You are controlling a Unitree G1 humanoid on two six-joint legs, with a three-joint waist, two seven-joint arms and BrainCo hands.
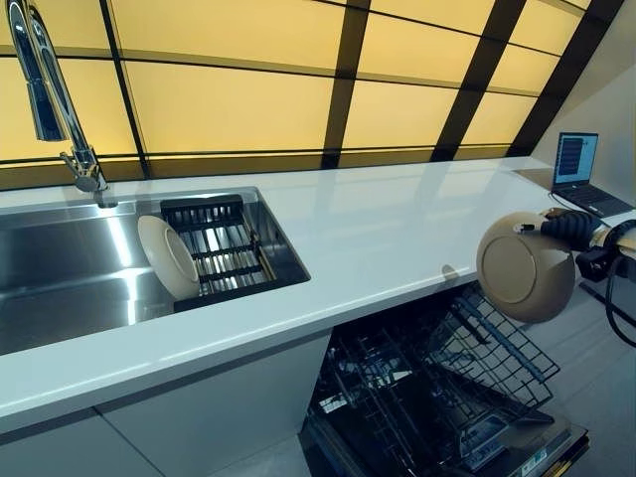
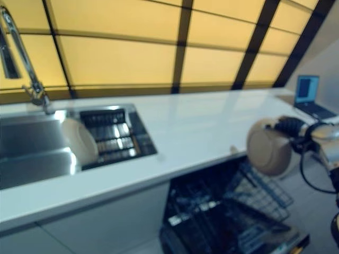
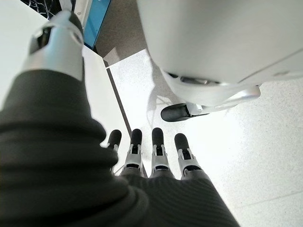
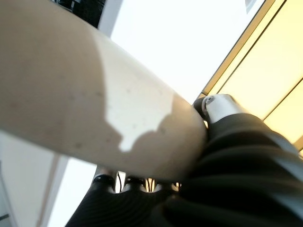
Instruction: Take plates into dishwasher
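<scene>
Beige plate | pinched in right hand | above dishwasher rack

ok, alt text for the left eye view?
The right hand holds a beige plate on edge above the open dishwasher rack. Another plate leans in the sink; a laptop sits far right on the counter.

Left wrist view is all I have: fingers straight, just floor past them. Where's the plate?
Observer: The right hand holds a plate on edge, above the open dishwasher rack.
Operator: Any plates left?
Observer: One more plate leans in the sink, against its drain rack.
Operator: Anything on the counter?
Observer: A laptop, open, at its far right end.
</scene>
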